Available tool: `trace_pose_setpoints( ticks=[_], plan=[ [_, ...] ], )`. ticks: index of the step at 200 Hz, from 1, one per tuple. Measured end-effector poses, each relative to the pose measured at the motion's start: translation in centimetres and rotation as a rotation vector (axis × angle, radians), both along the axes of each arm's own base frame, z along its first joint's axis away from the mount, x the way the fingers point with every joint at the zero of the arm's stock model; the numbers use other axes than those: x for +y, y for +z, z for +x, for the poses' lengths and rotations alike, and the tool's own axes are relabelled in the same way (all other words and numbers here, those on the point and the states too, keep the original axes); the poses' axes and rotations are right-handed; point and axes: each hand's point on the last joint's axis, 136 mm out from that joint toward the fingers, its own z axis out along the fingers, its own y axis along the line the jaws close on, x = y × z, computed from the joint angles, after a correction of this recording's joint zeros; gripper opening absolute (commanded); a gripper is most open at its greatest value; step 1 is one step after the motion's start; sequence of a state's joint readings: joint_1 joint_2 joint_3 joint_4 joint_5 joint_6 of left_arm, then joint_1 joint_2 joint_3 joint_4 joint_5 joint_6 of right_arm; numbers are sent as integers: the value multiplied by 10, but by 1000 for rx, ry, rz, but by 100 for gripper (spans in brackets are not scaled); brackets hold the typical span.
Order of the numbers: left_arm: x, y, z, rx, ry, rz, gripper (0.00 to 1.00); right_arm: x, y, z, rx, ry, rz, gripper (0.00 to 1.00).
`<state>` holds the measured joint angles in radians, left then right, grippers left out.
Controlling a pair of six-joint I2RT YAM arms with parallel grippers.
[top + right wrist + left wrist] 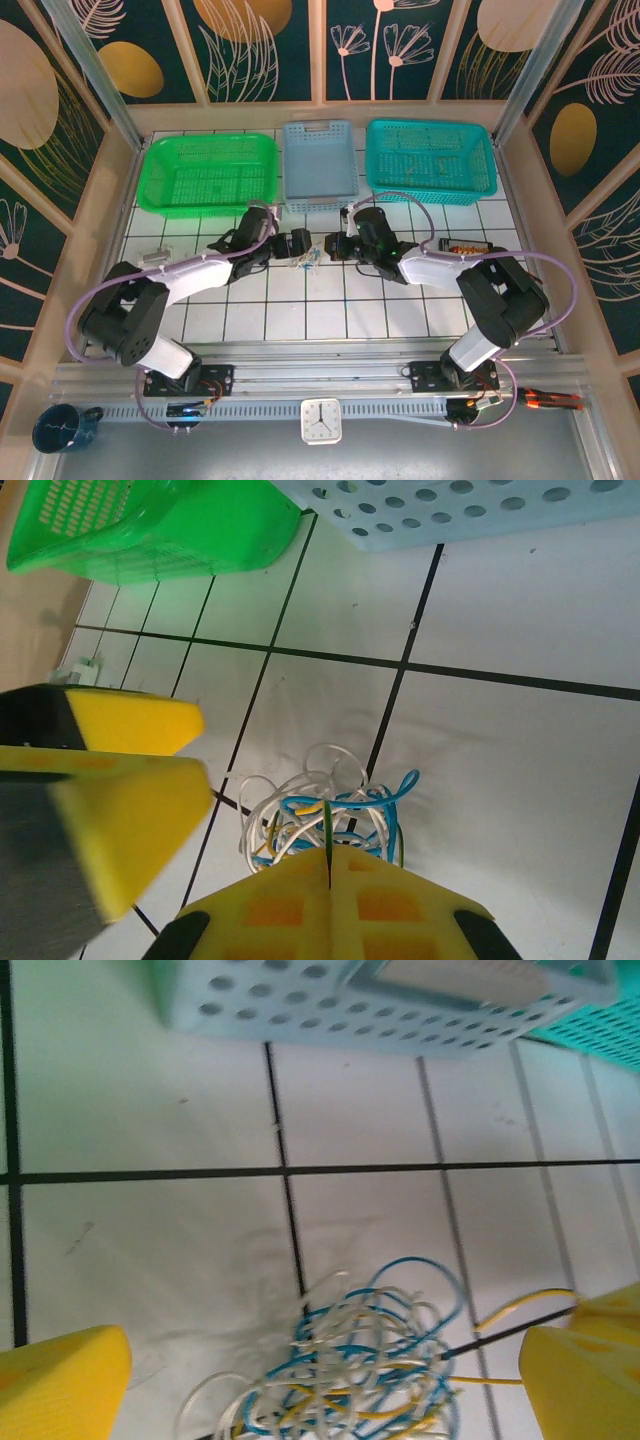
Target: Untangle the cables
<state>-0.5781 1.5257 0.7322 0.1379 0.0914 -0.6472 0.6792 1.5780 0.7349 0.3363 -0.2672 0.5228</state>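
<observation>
1. White tiles with dark grid lines cover the worktop (pixel 300 310). A small tangle of cables (pixel 305 262) (pixel 350 1370) (pixel 320 815), thin white, blue and yellow strands, lies at its middle, between my two arms.
2. My left fingers (pixel 300 245) stand wide apart and hold nothing. In the left wrist view their yellow pads (pixel 60 1385) sit one on each side of the tangle.
3. My right fingers (pixel 332 247) (pixel 328 865) are pressed together at the edge of the tangle, with a thin strand running into the seam between them. In the left wrist view a yellow strand stretches straight from the tangle toward that side.
4. Three baskets line the far edge: a green basket (pixel 210 175) on the left, a pale blue basket (pixel 318 160) in the middle and a teal basket (pixel 430 160) on the right. The tangle lies near the pale blue one, apart from it.
</observation>
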Motion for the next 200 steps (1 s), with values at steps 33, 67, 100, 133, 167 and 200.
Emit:
trace_pose_setpoints(
  ticks=[33,67,100,133,167,200],
  plan=[
    [-4,-17,-4,20,-23,59,99,-1,1,-1,3,-4,4,0],
    [-15,-21,-3,8,-49,92,99,-2,4,-1,0,-10,13,0],
    [-15,-34,-4,16,-48,144,99,-16,9,3,10,-55,37,0],
    [-8,-45,-3,25,-32,188,99,-32,32,12,-15,-106,95,0],
    [-3,-52,-2,28,-18,218,99,-39,61,15,-63,-122,148,0],
    [-1,-53,-2,24,-14,226,99,-65,91,26,-123,-184,184,0]
  ],
)
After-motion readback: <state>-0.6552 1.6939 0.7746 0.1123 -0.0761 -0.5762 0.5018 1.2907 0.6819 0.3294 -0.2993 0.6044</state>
